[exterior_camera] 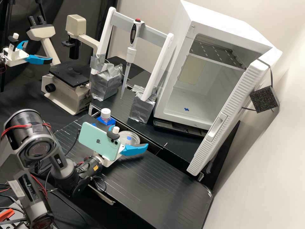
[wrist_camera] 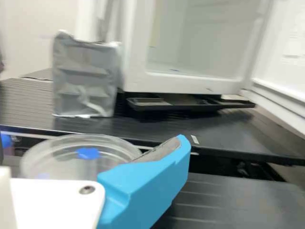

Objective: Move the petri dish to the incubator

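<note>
Near the frame's centre, the pincer [exterior_camera: 129, 136] is spread wide, the petri dish [exterior_camera: 134, 135] framed between its fingers; at upper right, the incubator [exterior_camera: 222, 19] is seen door-open

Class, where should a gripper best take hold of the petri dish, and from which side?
I'd pinch the petri dish at two opposite points of its side wall, coming in low and level from the arm's side: it is round and shallow and looks roughly level.
</note>
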Robot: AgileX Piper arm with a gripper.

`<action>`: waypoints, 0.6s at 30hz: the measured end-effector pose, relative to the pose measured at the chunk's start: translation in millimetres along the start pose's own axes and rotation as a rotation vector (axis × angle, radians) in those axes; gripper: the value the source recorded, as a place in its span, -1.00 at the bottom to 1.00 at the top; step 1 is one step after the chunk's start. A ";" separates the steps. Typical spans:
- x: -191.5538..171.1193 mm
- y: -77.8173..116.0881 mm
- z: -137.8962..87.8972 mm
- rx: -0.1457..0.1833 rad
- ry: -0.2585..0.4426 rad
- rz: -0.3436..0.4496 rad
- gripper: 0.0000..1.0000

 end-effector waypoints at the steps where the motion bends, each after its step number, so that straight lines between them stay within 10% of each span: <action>1: -0.2 -0.1 -1.4 -0.005 0.011 -0.005 1.00; 18: 1.3 -6.7 -6.7 -0.028 0.048 -0.046 1.00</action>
